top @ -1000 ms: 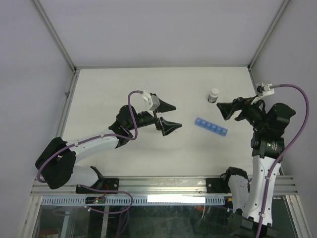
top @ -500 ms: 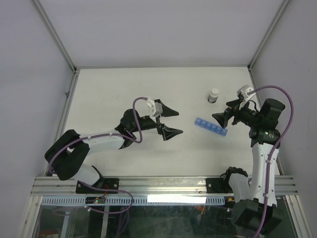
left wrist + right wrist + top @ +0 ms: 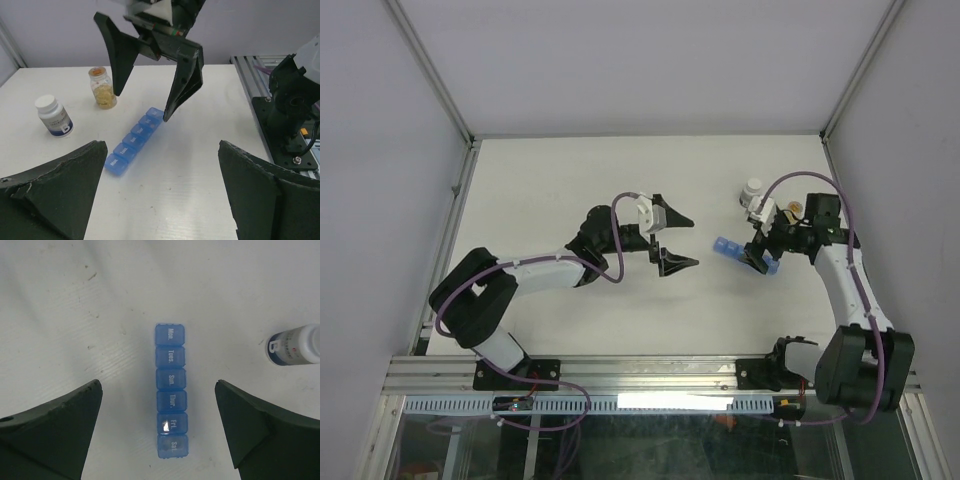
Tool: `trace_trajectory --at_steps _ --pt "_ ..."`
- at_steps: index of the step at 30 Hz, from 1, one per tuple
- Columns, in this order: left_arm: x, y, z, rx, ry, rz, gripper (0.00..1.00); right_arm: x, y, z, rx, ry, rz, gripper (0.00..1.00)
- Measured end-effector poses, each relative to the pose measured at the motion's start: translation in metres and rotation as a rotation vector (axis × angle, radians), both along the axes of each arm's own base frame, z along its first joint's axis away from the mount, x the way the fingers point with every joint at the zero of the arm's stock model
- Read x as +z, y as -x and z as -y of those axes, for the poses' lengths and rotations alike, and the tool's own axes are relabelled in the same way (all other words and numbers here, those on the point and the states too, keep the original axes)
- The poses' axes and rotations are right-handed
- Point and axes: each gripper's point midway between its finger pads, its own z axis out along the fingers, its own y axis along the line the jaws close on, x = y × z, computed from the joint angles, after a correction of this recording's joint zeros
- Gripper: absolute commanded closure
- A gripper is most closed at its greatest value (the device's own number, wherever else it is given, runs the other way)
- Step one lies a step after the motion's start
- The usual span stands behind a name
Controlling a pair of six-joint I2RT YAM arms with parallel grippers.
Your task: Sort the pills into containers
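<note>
Two grippers stand with jaws spread wide, neither holding anything. Level with the right gripper, the left gripper [image 3: 694, 243] hovers over bare table [image 3: 540, 190], pointed toward the work. To its right, the right gripper [image 3: 140, 106] hangs directly above the pill organizer [image 3: 171, 390], one finger to each side of the blue row. The organizer lies flat on the table, right of centre, and its six day-marked lids all look closed. Farther back stand a white-capped bottle [image 3: 54, 116] and a small glass jar [image 3: 102, 80], where the pills [image 3: 104, 95] seem to sit as a tan heap. No pill shows loose on the table, so sorting looks unstarted: opening lids and moving pills are both left to do.
</note>
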Motion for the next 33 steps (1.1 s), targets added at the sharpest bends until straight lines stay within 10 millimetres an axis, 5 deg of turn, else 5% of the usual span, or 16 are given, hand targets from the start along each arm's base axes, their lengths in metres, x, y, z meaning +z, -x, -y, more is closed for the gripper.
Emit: trace_trajectory --at_steps 6,11,33 --pt "-0.035 0.006 -0.008 0.000 -0.052 0.016 0.01 -0.052 -0.005 0.004 0.037 0.094 -0.137 0.02" --pt "-0.064 0.012 -0.019 0.017 -0.103 0.002 0.01 -0.066 -0.007 0.015 0.002 0.149 -0.153 0.06" --pt "-0.060 0.007 -0.020 0.054 -0.079 0.031 0.01 -0.109 -0.015 0.037 -0.145 0.214 -0.311 0.29"
